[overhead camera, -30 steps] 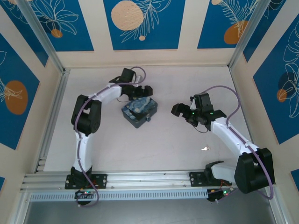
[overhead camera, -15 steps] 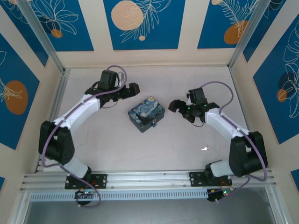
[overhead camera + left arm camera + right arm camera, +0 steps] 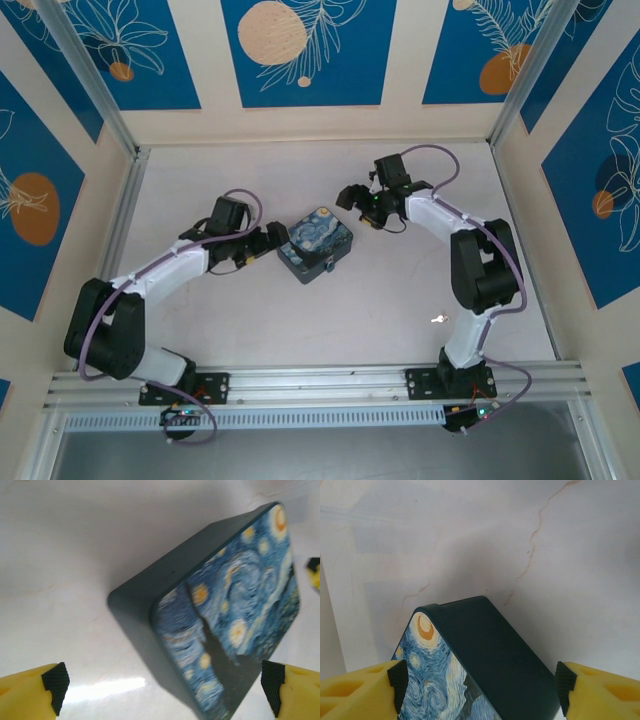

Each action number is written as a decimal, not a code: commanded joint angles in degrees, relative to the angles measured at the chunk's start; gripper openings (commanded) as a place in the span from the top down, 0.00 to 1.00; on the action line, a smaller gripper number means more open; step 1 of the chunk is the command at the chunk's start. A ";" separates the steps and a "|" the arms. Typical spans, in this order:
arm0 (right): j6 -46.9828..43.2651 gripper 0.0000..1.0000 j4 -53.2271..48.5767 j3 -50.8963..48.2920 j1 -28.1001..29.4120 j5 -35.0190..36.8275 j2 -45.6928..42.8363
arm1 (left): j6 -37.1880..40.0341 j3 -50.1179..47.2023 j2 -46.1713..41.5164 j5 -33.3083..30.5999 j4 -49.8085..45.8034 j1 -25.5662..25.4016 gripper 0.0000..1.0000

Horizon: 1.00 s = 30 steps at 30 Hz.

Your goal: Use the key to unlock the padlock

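Observation:
The square tin printed with a night-sky painting lies mid-table. A tiny bluish bit on its near right side is the padlock, too small to make out. The small silvery key lies alone on the table, near the right arm's base. My left gripper is at the tin's left side, open wide, with the tin ahead between its fingers. My right gripper hovers at the tin's far right corner, open, with the fingers either side of the tin.
The pale marbled tabletop is walled on three sides by blue-and-cream panels. An aluminium rail runs along the near edge with both arm bases on it.
My left arm swung from behind the tin round to its left side. My right gripper travelled up and left to the tin's far right corner and its jaws narrowed a little.

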 commanded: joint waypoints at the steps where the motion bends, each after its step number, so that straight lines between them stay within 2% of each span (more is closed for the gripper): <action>1: 2.25 0.22 0.39 0.58 1.34 -2.90 0.49 | -2.95 0.71 2.75 3.12 6.80 -0.92 0.00; 5: 2.79 0.23 1.13 -1.86 2.96 -2.56 -1.36 | -3.81 3.52 7.18 4.95 9.70 -1.32 0.00; 13: 5.25 0.23 4.94 -11.67 4.90 -3.55 -8.36 | -3.05 9.54 13.53 6.07 10.08 -1.45 0.00; 18: 6.35 0.22 5.53 -16.83 5.80 -1.83 -12.89 | -2.30 12.52 16.16 6.86 9.74 -1.52 0.00; 30: 7.54 0.19 3.77 -17.65 5.81 0.16 -13.94 | -2.29 16.08 19.93 7.69 10.38 -1.54 0.00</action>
